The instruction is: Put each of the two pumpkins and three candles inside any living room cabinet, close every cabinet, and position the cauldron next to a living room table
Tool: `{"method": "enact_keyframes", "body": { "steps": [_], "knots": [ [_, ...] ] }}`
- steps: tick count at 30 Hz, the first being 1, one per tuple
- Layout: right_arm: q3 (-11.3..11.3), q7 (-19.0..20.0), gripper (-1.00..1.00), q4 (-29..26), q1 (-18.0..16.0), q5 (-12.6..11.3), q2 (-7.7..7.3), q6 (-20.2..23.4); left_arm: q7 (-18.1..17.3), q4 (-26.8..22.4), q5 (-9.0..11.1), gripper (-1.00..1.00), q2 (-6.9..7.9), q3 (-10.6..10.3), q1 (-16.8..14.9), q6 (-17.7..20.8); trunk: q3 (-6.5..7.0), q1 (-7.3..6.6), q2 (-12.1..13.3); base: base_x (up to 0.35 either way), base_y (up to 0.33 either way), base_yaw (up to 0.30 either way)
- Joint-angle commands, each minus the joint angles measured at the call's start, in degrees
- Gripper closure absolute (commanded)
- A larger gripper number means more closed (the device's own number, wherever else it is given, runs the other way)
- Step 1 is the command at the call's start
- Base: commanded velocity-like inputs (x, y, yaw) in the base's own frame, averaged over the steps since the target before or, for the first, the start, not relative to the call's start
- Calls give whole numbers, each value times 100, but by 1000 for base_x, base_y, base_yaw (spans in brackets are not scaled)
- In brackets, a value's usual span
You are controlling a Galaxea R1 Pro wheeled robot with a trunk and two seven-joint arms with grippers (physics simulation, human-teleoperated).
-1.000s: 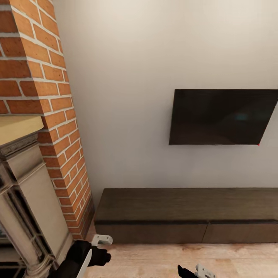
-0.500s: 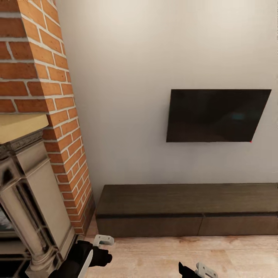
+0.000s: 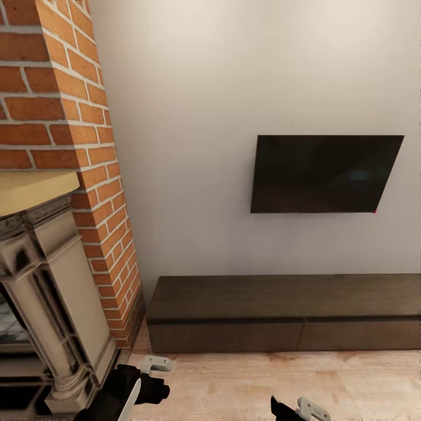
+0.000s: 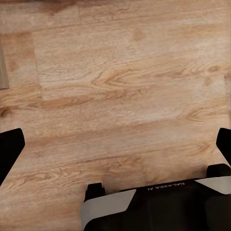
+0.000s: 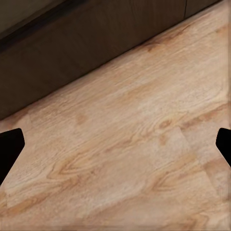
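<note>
- Your left hand (image 4: 115,144) has its two dark fingertips (image 4: 10,149) spread wide at the opposite edges of the left wrist view, with nothing between them but bare wood floor (image 4: 120,82).
- Your right hand (image 5: 115,144) is just as wide: one black fingertip (image 5: 9,147) at each edge of the right wrist view, and only floorboards between them.
- From the head camera you see the left arm (image 3: 126,389) low at the left, its black and pale-grey wrist parts hanging over the floor just beside the foot of the fireplace. You cannot judge the fingers from this view.
- Low right of centre in the head view, a small black and white piece of your right arm (image 3: 301,409) pokes up from the bottom edge.
- You have the cabinet (image 3: 280,313) straight ahead: a long, low, dark brown unit standing against the pale wall (image 3: 234,88). Its flat drawer fronts sit flush, so every drawer you can see is closed.
- You also catch the cabinet's (image 5: 82,53) dark front across the far side of the right wrist view, where it meets the floor.
- Above the cabinet, well apart from its top, a dark flat television (image 3: 324,174) is fixed to the wall.
- To your left stands a red brick chimney column (image 3: 64,134), with a pale stone fireplace surround (image 3: 52,304) and a light wooden mantel (image 3: 32,190) in front of it.
</note>
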Motion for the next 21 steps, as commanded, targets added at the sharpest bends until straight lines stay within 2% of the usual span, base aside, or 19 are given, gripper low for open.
{"method": "enact_keyframes", "body": {
  "steps": [1, 6, 16, 21],
  "knots": [
    [-2, -15, -100, -5, -2, -46, 2, -6, -5, -5, 8, -100, -1, 0, -3, 26, -9, -1, -6, -143, 0, 0],
    [1, -17, -100, -8, -2, -40, 2, -3, -7, -3, 4, -100, -1, 2, -3, 28, -9, -1, -6, -148, 0, 0],
    [-12, -12, -100, -5, -2, -49, 2, -6, -15, -83, 9, -100, 11, 24, -3, 41, -9, -1, -6, -4, 0, 0],
    [-12, -12, -100, 10, -2, -50, 2, -19, -31, -104, 18, -100, 30, 68, -3, 70, -99, 109, -207, 0, 0, 0]
  ]
}}
